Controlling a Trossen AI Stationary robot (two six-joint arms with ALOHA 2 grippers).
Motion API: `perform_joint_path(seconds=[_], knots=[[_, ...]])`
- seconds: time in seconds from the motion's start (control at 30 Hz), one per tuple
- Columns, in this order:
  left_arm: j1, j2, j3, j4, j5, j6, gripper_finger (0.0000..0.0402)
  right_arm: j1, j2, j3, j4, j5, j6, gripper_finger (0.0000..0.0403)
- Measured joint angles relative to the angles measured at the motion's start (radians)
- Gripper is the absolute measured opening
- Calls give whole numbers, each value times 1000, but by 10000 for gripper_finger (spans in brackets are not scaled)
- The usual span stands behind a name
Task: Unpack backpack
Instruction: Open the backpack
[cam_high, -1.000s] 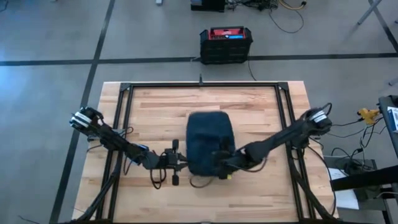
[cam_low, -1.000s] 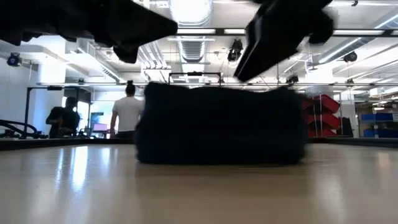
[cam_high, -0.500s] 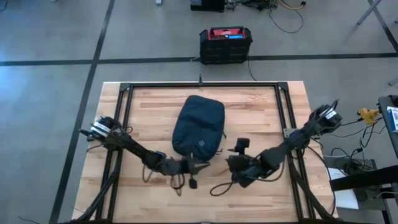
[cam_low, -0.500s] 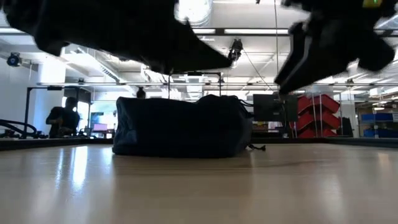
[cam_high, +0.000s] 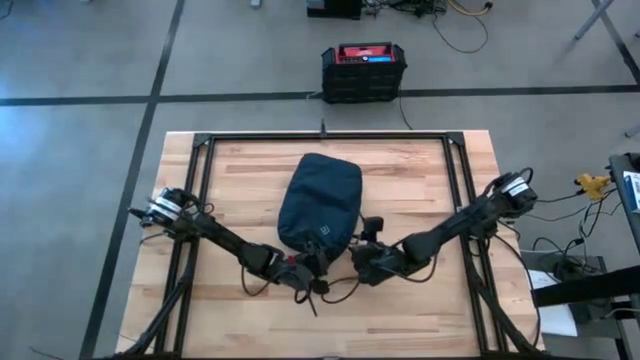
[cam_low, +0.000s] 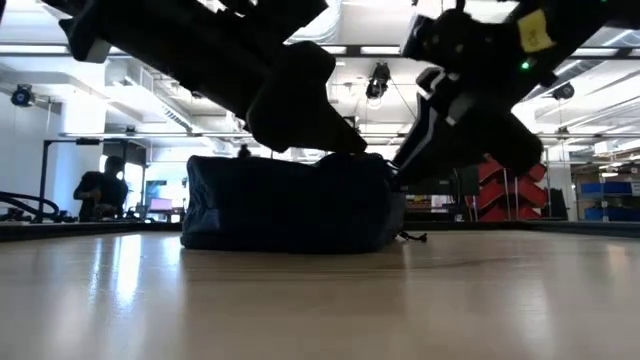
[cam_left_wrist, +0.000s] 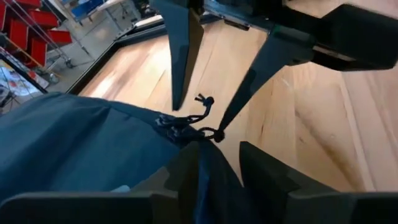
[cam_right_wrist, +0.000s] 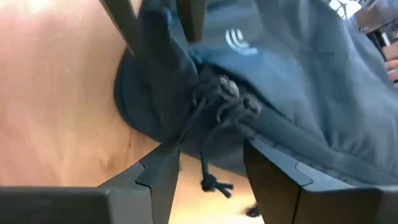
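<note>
both grippers at the zipper pulls

the backpack (cam_high: 320, 211) lies mid-table, still zipped. the left gripper (cam_left_wrist: 211, 171) and right gripper (cam_right_wrist: 208, 163) each straddle its near corner with jaws apart, nothing clamped. best to pinch 1 cord pull (cam_left_wrist: 198, 118) firmly while the other pins fabric.

Seen from above, the navy backpack (cam_high: 320, 205) lies near the middle of the wooden worktop (cam_high: 250, 170), inside a black frame. The left gripper (cam_high: 312, 275) and the right gripper (cam_high: 362, 260) meet at the backpack's near end, close to each other, both arms stretched low across the boards. Beyond the worktop, a black box with a red top (cam_high: 363, 72) stands on the grey floor
</note>
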Motion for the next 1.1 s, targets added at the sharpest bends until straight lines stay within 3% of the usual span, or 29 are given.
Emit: perform_joint_path(seconds=[0.3, 0.53, 0.77, 0.93, 1.1], knots=[[2, 5, 0, -148, -10, -143, 167, -8, 13, 7, 4, -7, -16, 10], [-3, -13, 4, -398, -91, -259, 143, 26, 0, 36, 9, -151, -18, 2], [-36, -151, 7, -672, -87, -358, 93, 35, 6, 46, 102, -294, -40, 1], [-80, -233, 7, -561, -94, -325, 82, 30, 25, 52, 207, -318, -82, 1], [-103, -181, 6, -399, -78, -244, 104, 12, 27, 65, 232, -313, -96, 0]])
